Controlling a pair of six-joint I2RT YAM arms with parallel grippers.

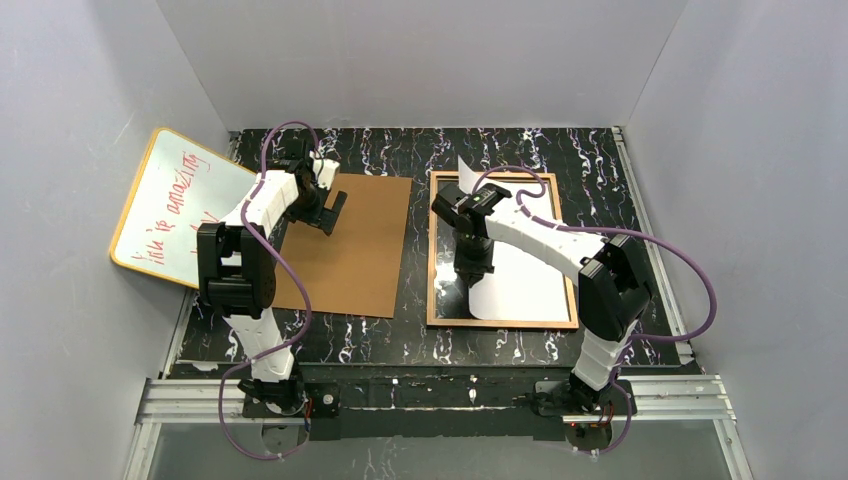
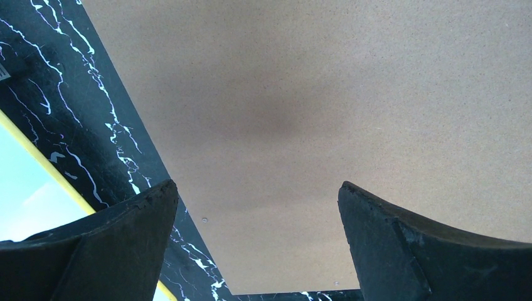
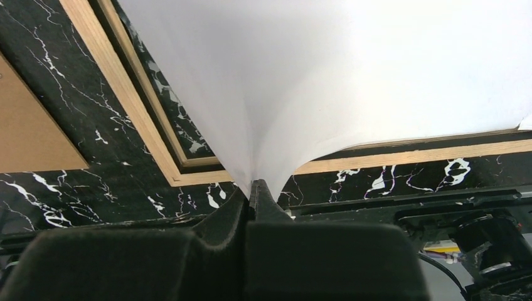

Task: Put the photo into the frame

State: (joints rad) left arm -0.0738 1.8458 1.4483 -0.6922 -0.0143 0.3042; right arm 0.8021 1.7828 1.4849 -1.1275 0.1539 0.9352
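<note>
The frame (image 1: 432, 250) lies flat on the black marbled table, right of centre, its tan wood side up. The photo (image 1: 530, 285) shows only its white reverse and rests slantwise over the frame's opening, one corner poking past the far rail. My right gripper (image 1: 468, 283) is shut on the sheet's near-left corner. In the right wrist view the photo (image 3: 351, 75) curls up into the right gripper (image 3: 256, 188), above the frame's corner (image 3: 125, 94). The left gripper (image 1: 328, 215) hangs open and empty over a brown board; its fingers (image 2: 125, 238) stand wide apart.
The plain brown backing board (image 1: 355, 250) lies left of the frame and fills the left wrist view (image 2: 313, 94). A yellow-edged whiteboard (image 1: 170, 205) with red writing leans against the left wall. White walls close in three sides; a metal rail runs along the near edge.
</note>
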